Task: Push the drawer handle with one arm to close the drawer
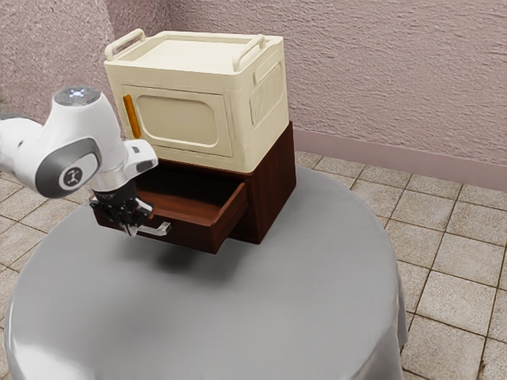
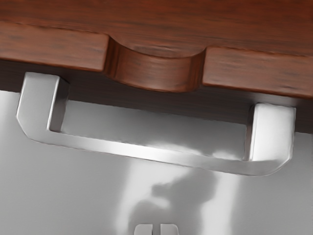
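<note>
Table [image 1: 317,317], round, grey-draped: bears your cabinet [image 1: 272,194]. Drawer [image 1: 190,236], brown, open: wants inward push. Gripper [image 1: 131,229], fingers [image 2: 144,230] drawn together, pinching nothing: likely your blunt pusher. Handle [image 2: 146,152], silver, on drawer front: gripper near, outer side, presumably for pushing inward.

1. Looks bright and fairly even in the exterior view, with soft light seemingly from above.
2. Brightens the top of the cream box [image 1: 186,55], yet sinks into deep shade inside the drawer [image 1: 190,234].
3. Falls dimmer on the side of the dark red cabinet [image 1: 271,190].
4. Lays a dark, soft-edged shadow on the gray table [image 1: 317,301] beneath the drawer.
5. Flares whitish on the table's edge, toward the exterior view's left.
6. Picks out the rough wall [image 1: 380,71] in fine light and shade.
7. Glints nearly white along the metal handle [image 2: 146,152] in the wrist view, with pale streaks and an uneven dark patch on the table.
</note>
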Controlling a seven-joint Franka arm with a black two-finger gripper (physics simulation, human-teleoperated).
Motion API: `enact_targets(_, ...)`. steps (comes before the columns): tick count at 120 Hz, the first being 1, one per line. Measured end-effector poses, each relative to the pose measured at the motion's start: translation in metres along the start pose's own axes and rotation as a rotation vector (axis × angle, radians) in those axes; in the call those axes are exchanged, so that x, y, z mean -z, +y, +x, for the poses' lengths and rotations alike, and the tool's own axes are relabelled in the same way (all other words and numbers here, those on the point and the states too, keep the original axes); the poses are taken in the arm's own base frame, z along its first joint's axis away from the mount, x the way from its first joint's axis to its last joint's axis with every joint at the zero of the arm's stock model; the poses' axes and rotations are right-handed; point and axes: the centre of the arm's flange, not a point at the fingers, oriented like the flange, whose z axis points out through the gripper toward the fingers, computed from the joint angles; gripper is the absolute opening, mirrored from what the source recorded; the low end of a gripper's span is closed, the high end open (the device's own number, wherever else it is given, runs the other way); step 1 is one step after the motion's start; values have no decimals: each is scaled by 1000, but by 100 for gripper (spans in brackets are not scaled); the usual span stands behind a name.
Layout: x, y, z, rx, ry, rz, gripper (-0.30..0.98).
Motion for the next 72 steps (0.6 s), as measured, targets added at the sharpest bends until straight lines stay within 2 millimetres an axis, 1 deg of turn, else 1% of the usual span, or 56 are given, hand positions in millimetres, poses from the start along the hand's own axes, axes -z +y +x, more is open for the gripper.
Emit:
enact_targets(8, -4, 1, -1, 0, 17, -8, -9)
enact_targets(15, -14, 2, -7, -2, 17, -14, -10)
enact_targets(24, -24, 4, -7, -4, 20, -18, -10)
enact_targets(32, -33, -1, -5, 9, 21, -18, -10)
enact_targets(41, -36, -3, -2, 15, 31, -21, -10)
enact_targets(72, -53, -4, 8, 10, 34, -16, -10)
